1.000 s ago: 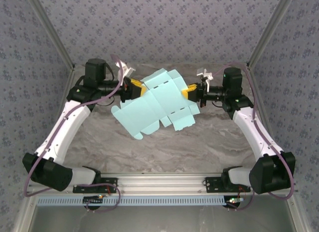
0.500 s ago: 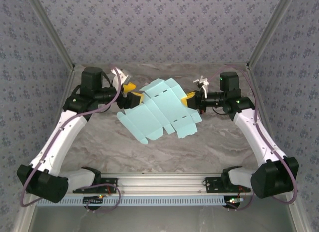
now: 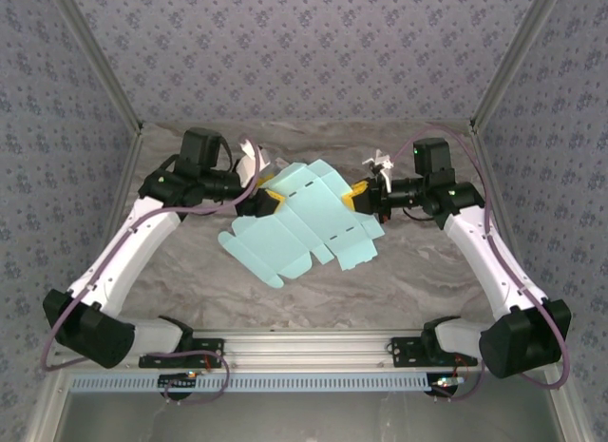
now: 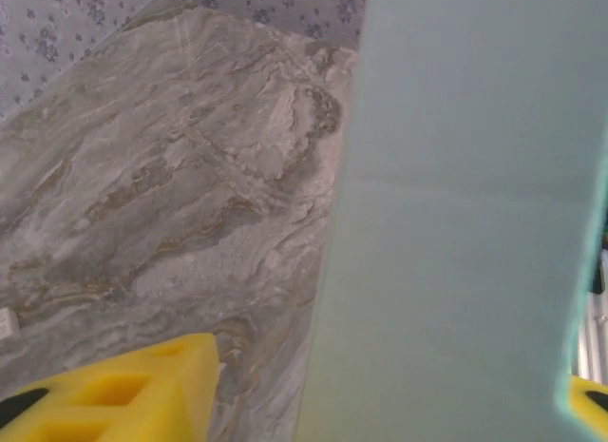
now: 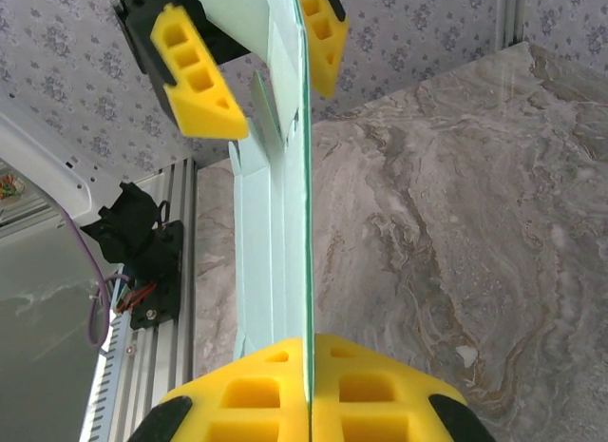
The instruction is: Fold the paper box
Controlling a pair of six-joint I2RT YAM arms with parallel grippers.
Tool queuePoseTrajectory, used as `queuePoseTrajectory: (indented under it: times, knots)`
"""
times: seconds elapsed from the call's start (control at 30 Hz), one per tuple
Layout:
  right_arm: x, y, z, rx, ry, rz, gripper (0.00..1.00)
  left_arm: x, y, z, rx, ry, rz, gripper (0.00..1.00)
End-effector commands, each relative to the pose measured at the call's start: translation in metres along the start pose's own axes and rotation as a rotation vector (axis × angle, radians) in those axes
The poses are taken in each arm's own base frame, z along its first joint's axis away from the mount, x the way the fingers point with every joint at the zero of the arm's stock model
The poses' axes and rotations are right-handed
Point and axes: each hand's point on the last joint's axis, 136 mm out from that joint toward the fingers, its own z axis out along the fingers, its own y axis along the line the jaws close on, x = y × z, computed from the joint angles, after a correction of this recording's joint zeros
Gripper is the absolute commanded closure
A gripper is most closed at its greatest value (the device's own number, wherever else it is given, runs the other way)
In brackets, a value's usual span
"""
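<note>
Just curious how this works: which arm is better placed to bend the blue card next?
Likely left. The left jaws stand open astride an edge of the paper box, free to grip; the right jaws are clamped on it, steadying it.

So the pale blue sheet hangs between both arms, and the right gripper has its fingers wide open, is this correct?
No. The right gripper is shut on the edge of the paper box, as the right wrist view shows; the rest is right.
</note>
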Motion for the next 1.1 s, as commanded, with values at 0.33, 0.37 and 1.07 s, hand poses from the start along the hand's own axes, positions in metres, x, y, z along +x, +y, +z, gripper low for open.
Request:
queuePoseTrajectory:
  times: [0.33,0.37,1.07]
  knots:
    - [-0.012,-0.018,-0.005,0.208,0.025,-0.083,1.0,-0.016,-0.013,-0.004,0.09,-0.019,-0.135,0.97]
    - [-0.01,-0.023,-0.005,0.255,0.038,-0.098,1.0,-0.019,-0.013,-0.005,0.089,-0.02,-0.161,0.99]
    - [0.006,-0.059,0.019,0.951,0.192,-0.555,1.0,-0.031,0.019,0.008,0.072,-0.086,-0.609,1.0]
